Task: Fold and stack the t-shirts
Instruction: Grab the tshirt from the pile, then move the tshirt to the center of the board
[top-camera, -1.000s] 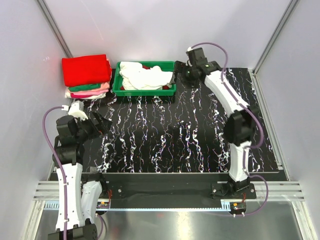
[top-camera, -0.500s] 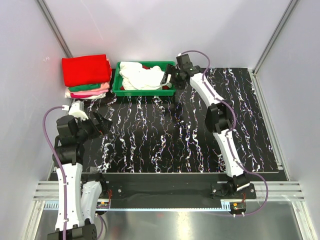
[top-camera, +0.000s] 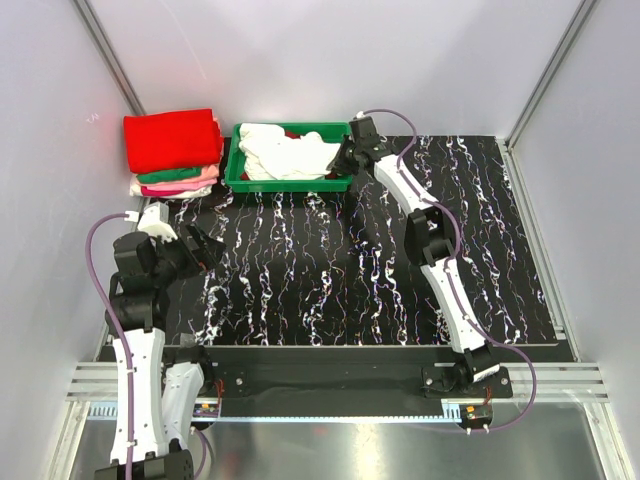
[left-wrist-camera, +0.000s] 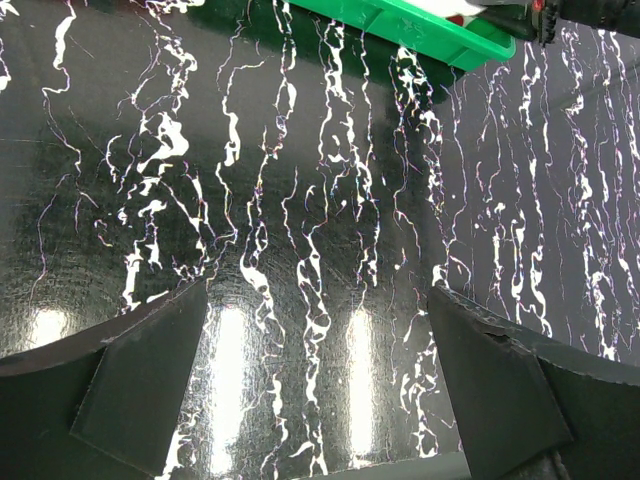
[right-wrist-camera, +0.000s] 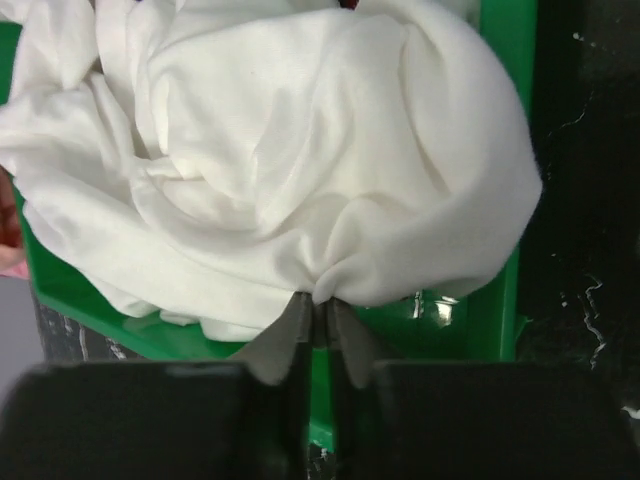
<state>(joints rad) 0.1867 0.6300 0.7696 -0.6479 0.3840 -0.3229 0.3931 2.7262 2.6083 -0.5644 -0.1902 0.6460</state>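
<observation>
At the far left, a folded stack of t-shirts (top-camera: 172, 150), red on top, sits just beside the green tray (top-camera: 290, 184). The left gripper (left-wrist-camera: 320, 380) hovers over the black marbled table (top-camera: 330, 280), jaws spread wide around nothing. The white t-shirt (right-wrist-camera: 270, 170) lies crumpled in the tray, and the right gripper (right-wrist-camera: 322, 325) pinches a fold at its right end.
</observation>
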